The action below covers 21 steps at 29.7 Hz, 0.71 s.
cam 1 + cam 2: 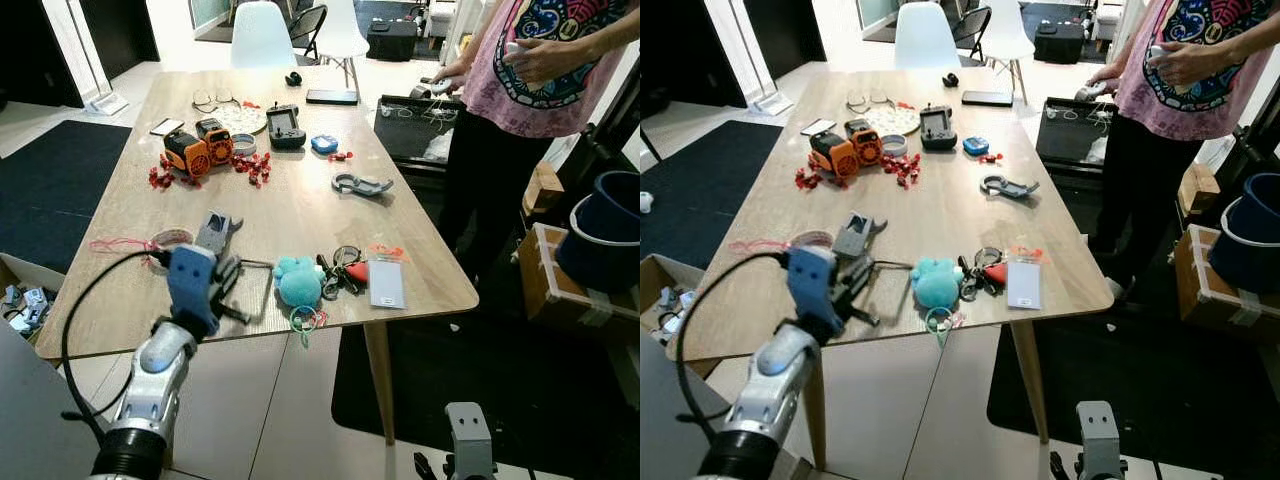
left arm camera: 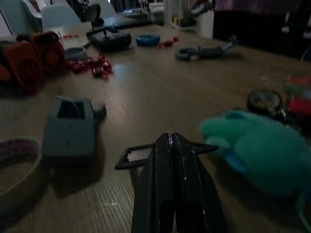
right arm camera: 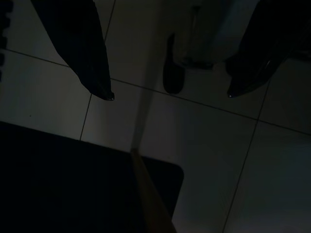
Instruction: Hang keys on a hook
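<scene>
Left tool closed and empty, low over the near edge of the bench, fingers pointing forward, left of the keys, probably lining up for a grasp. Keys lying flat near the right front corner, just right of the teal plush, not yet touched. Right tool open, hanging idle over the floor. No hook recognised with certainty.

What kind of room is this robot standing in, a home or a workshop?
Probably a home dining area used for testing. A long light wooden table holds household clutter such as a teal plush keyring, white moulded chairs stand at its far end, and a dark rug lies on the tiled floor.
</scene>
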Motion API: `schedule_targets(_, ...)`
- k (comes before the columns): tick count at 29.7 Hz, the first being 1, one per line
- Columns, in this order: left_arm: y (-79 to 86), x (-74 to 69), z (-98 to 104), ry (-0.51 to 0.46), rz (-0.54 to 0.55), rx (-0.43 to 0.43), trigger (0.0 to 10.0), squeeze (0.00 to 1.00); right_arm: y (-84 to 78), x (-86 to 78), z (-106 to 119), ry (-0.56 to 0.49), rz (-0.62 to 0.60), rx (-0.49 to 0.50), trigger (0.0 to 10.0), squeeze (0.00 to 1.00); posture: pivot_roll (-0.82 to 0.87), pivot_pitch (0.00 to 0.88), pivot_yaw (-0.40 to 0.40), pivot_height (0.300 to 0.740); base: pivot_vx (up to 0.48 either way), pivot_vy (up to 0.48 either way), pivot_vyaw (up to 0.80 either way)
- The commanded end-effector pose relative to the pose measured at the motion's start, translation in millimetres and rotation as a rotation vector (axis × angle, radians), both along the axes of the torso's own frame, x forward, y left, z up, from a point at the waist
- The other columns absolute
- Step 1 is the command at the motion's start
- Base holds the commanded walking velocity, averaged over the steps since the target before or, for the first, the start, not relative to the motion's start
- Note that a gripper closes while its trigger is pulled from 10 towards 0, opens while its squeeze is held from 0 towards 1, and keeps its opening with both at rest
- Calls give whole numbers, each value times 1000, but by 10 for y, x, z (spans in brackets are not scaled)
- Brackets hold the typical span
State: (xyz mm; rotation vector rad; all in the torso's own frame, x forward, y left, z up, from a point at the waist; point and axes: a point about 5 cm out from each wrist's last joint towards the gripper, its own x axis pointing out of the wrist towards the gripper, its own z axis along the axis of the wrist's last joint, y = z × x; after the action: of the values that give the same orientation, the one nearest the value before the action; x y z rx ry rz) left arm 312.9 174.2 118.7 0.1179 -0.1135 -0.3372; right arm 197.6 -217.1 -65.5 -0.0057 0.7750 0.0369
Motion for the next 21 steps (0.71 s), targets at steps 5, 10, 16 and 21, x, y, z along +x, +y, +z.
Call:
schedule_targets(5, 80, 24, -8, 10, 21, 40, 10000, 1000, -28, -37, -17, 11, -17, 1, 10000, 0, 22, 99, -5, 740, 0, 0, 0)
schedule_targets(10, 113, 45, 12, -13, 43, 58, 10000, 1000, -34, -38, -16, 11, -20, -2, 10000, 0, 20, 95, -4, 740, 0, 0, 0)
schedule_targets(16, 170, 59, 43, -33, 57, 66, 10000, 0, -39, -36, -15, 11, -21, -3, 10000, 0, 21, 97, -5, 740, 0, 0, 0)
schedule_targets(21, 183, 40, 23, -29, 32, 93, 10000, 0, -36, -25, -9, 9, -18, -3, 10000, 0, 22, 97, -6, 740, 0, 0, 0)
